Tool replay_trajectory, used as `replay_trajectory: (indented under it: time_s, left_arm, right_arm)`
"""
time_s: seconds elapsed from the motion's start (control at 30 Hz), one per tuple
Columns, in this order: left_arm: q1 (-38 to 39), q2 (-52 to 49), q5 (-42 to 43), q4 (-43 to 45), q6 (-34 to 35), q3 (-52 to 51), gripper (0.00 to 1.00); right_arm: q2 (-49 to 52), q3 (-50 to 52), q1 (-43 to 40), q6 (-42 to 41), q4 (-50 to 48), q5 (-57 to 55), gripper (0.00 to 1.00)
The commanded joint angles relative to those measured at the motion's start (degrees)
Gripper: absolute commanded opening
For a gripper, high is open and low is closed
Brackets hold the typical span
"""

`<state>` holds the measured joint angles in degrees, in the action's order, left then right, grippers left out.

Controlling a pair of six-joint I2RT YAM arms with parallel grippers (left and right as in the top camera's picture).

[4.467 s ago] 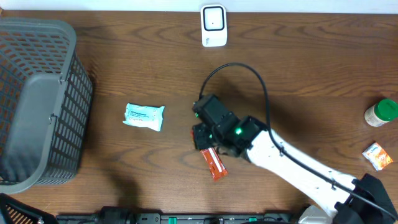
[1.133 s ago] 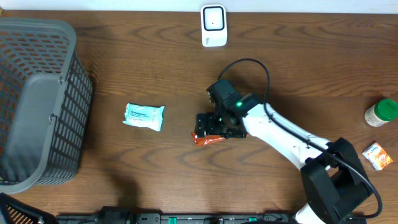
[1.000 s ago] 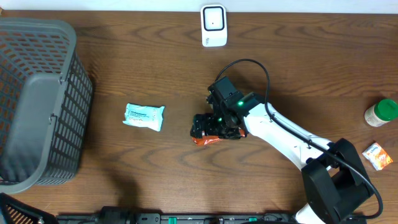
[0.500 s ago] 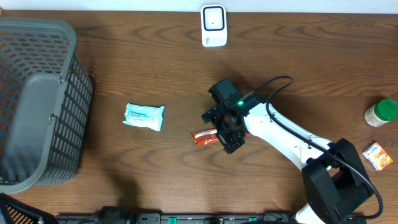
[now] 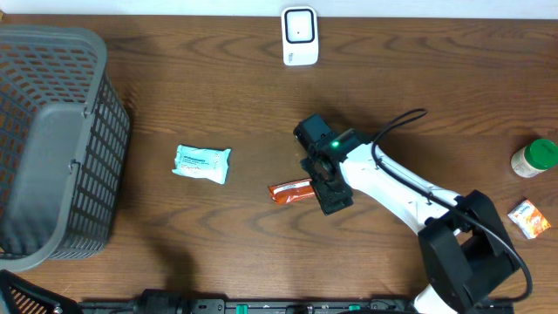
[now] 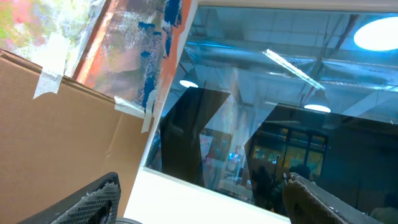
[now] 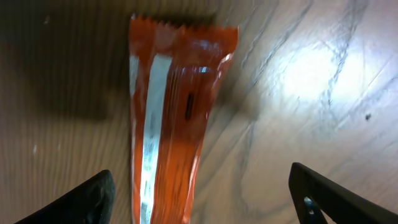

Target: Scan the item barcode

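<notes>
Right gripper (image 7: 208,196) now off the orange wrapper (image 5: 292,190), jaws wide, empty; it lies seam-up, well apart from scanner (image 5: 299,35). Regrasp likely needed.

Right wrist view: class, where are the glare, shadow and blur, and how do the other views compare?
Right wrist: glare on the table upper right, dark shadow at left, orange wrapper slightly blurred, shine along its silver seam. Overhead: evenly lit, sharp. Left wrist: aimed away from the table, ceiling light flaring top right.
</notes>
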<state>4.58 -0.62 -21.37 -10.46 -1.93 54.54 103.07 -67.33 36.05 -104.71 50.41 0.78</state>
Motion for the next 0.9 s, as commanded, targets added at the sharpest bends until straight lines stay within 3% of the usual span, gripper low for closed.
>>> replay_trajectory:
  time_s: [0.0, 0.2, 0.27, 0.37, 0.4, 0.6, 0.87]
  left_arm:
    - [-0.17, 0.46, -0.37, 0.04, -0.96, 0.04, 0.84]
    - [-0.17, 0.44, -0.37, -0.15, -0.96, 0.04, 0.84]
    - [-0.17, 0.44, -0.37, -0.37, -0.96, 0.04, 0.84]
    - [-0.17, 0.46, -0.37, -0.81, -0.96, 0.04, 0.84]
    - [-0.17, 0.46, -0.37, -0.85, -0.96, 0.04, 0.84]
    - [-0.17, 0.44, -0.39, -0.9, -0.98, 0.04, 0.84]
    - [-0.17, 0.44, -0.37, -1.01, -0.96, -0.17, 0.84]
  right_arm:
    - [2.99, 0.0, -0.52, -2.45, 0.0, -3.04, 0.82]
    - [8.48, 0.0, -1.25, -2.43, -1.46, -2.58, 0.74]
    - [9.9, 0.0, -1.25, -2.43, -1.68, -2.56, 0.54]
    - [10.49, -0.02, -1.27, -1.73, -1.16, -2.62, 0.11]
    - [10.03, -0.04, -1.33, -0.85, -1.16, -2.6, 0.01]
    - [2.43, -0.11, -2.45, 8.94, 0.2, -2.58, 0.01]
    - [-18.45, -0.13, -3.28, 35.34, 0.11, -8.79, 0.01]
